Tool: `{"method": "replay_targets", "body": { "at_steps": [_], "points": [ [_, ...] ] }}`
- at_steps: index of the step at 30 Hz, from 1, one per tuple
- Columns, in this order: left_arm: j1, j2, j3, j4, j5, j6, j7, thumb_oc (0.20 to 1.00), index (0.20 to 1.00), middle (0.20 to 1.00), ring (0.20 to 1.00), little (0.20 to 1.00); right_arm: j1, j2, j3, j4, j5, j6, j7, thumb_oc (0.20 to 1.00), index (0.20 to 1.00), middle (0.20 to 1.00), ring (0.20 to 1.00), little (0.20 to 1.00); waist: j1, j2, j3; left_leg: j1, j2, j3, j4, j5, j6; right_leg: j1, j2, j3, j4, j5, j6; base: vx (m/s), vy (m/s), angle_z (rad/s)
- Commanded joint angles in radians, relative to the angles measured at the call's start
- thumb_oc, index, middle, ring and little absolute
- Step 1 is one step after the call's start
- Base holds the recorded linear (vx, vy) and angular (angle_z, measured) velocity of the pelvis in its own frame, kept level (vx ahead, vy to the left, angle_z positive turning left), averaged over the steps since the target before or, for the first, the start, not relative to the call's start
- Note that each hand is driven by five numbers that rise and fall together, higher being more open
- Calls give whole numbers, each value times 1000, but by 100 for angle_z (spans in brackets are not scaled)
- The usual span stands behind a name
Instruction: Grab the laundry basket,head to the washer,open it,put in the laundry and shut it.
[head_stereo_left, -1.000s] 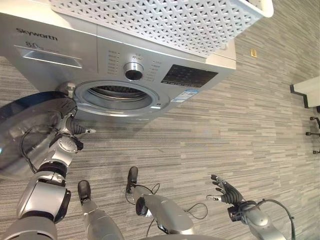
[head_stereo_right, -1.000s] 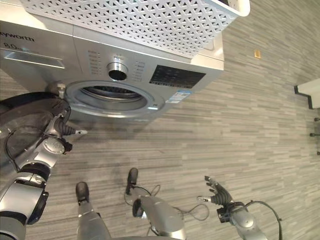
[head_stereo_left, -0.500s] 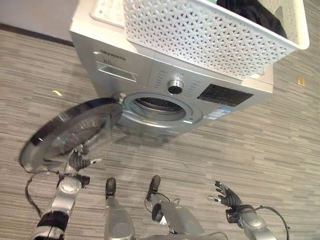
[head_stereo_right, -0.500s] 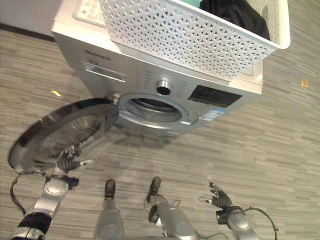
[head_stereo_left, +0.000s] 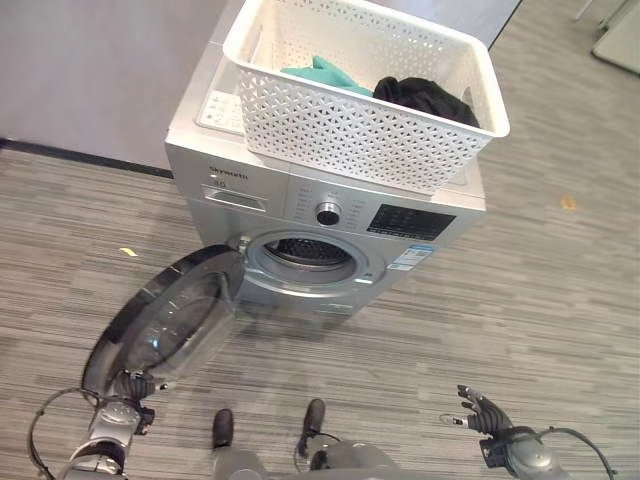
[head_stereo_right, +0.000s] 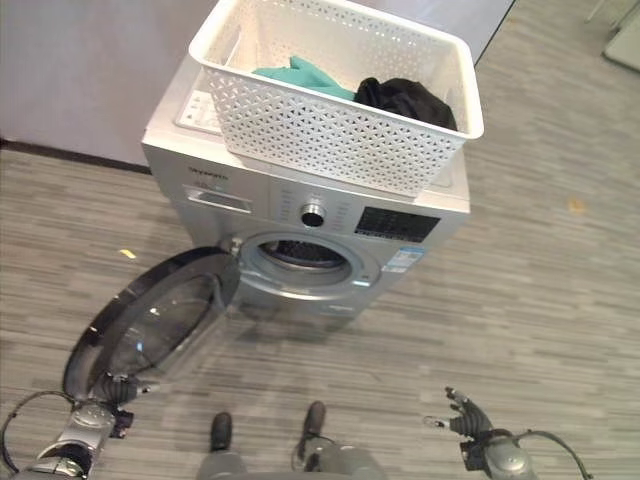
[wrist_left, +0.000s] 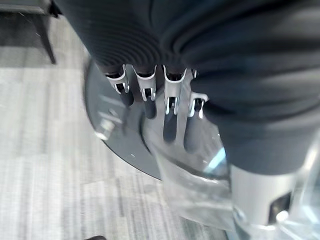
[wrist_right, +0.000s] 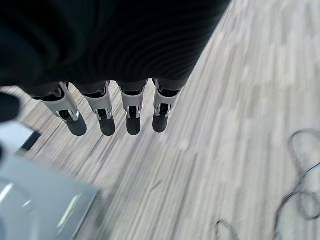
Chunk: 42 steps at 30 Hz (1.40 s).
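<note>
Our left hand hangs with fingers relaxed and holding nothing, at the outer rim of the washer door, which is swung wide off the washer. Our right hand, spread and empty, sits low, well apart from the washer. The laundry basket rests atop the washer, its long axis along the washer's width, with teal laundry and black laundry inside, up and forward of both hands.

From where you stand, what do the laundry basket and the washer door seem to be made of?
The laundry basket looks like white moulded plastic with a matte finish: its walls are pierced in a regular lattice pattern. The washer door seems to have a clear glass or plastic window in a dark glossy ring; the floor shows through it and it catches reflections. Which of the two the window is, I cannot tell.
</note>
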Motion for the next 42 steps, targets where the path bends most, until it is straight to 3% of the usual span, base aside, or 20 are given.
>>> {"method": "replay_targets", "body": {
  "at_steps": [1, 5, 12, 14, 15, 21, 23, 24, 26, 28, 29, 30, 34, 39, 42],
  "points": [
    [-69, 47, 37, -4, 19, -28, 24, 1000, 1000, 1000, 1000, 1000, 10, 29, -20, -47, -6, -13, 1, 1000, 1000, 1000, 1000, 1000, -2, -68, 26, -32, 1, -23, -13, 29, 15, 9, -136, 64, -3, 47, 149, 0, 0, 0],
    [-48, 33, 42, -36, -2, -33, 19, 1000, 1000, 1000, 1000, 1000, 13, 46, -19, -40, -5, -10, 10, 1000, 1000, 1000, 1000, 1000, 2, -60, 13, -18, -4, -15, -13, 27, 16, 24, -143, 66, -3, 46, 149, 1, 6, 1],
    [219, -11, 75, -381, 19, -45, -44, 1000, 1000, 1000, 1000, 1000, 20, 49, -113, 0, 2, 5, 16, 1000, 1000, 1000, 1000, 1000, 45, 30, -2, 22, -30, -15, -13, 19, 26, 71, -169, 51, -3, 36, 150, 30, 69, 4],
    [280, -10, 103, -458, -1, -45, -64, 1000, 1000, 1000, 1000, 1000, 32, 45, -134, -13, 3, 7, 19, 1000, 1000, 1000, 1000, 1000, 52, 41, -5, 28, -32, -17, -13, 18, 28, 81, -172, 47, -3, 32, 150, 33, 35, 4],
    [400, -25, 138, -589, -73, -50, -123, 1000, 1000, 1000, 1000, 1000, 45, 42, -182, -37, 22, 11, 20, 1000, 1000, 1000, 1000, 1000, 66, 67, -4, 42, -38, -22, -13, 16, 34, 100, -177, 39, -3, 28, 147, 22, 24, 7],
    [578, -20, 94, -727, -142, -15, -276, 1000, 1000, 1000, 1000, 1000, 55, -43, -275, -213, 0, 35, 30, 1000, 1000, 1000, 1000, 1000, 70, 118, -26, 88, -43, -20, -13, 6, 40, 151, -179, 28, -3, 10, 144, 29, 23, 6],
    [565, -44, -4, -576, -144, 13, -335, 1000, 1000, 1000, 1000, 1000, 49, -104, -311, -408, -18, 41, 46, 1000, 1000, 1000, 1000, 1000, 57, 130, -41, 110, -46, -14, -13, 1, 42, 169, -182, 34, -3, 8, 146, 12, 33, 0],
    [561, -47, -8, -570, -143, 9, -334, 1000, 1000, 1000, 1000, 1000, 53, -105, -315, -413, -18, 44, 47, 1000, 1000, 1000, 1000, 1000, 58, 132, -41, 109, -46, -14, -13, 1, 43, 168, -182, 33, -3, 8, 146, 4, 36, -3],
    [521, -109, -76, -381, -89, 27, -353, 1000, 1000, 1000, 1000, 1000, 49, -147, -348, -520, -21, 35, 54, 1000, 1000, 1000, 1000, 1000, 45, 137, -54, 125, -47, -7, -13, -9, 45, 179, -184, 41, -3, 2, 147, 19, 41, -6],
    [445, -201, -88, -120, -25, 45, -332, 1000, 1000, 1000, 1000, 1000, 37, -168, -391, -616, -27, 38, 50, 1000, 1000, 1000, 1000, 1000, 36, 139, -65, 129, -52, -1, -13, -9, 48, 179, -188, 47, -3, 4, 147, 0, 42, -5],
    [444, -201, -88, -118, -25, 44, -331, 1000, 1000, 1000, 1000, 1000, 37, -168, -392, -617, -27, 38, 50, 1000, 1000, 1000, 1000, 1000, 36, 139, -65, 127, -52, -1, -13, -8, 48, 178, -189, 47, -3, 5, 147, 20, 53, -3],
    [370, -279, -29, 81, -1, 62, -287, 1000, 1000, 1000, 1000, 1000, 30, -159, -439, -717, 0, 18, 29, 1000, 1000, 1000, 1000, 1000, 26, 130, -77, 135, -56, 4, -13, -12, 49, 180, -192, 53, -3, 5, 145, 17, 38, -4],
    [342, -301, 70, 210, 88, 69, -254, 1000, 1000, 1000, 1000, 1000, 30, -196, -536, -789, -40, 8, 11, 1000, 1000, 1000, 1000, 1000, 36, 113, -86, 142, -64, 1, -13, -22, 53, 188, -197, 53, -3, 4, 146, 15, 38, -4],
    [365, -280, 113, 252, 158, 70, -257, 1000, 1000, 1000, 1000, 1000, 3, -270, -635, -839, -68, 1, -4, 1000, 1000, 1000, 1000, 1000, 57, 94, -89, 145, -70, -3, -13, -29, 57, 193, -200, 51, -3, 5, 148, 9, 31, 7],
    [384, -262, 111, 251, 179, 64, -271, 1000, 1000, 1000, 1000, 1000, -81, -440, -683, -792, -91, -13, -22, 1000, 1000, 1000, 1000, 1000, 92, 68, -85, 143, -72, -14, -13, -36, 58, 200, -198, 45, -3, 6, 151, 0, 23, 0]
  ]
}}
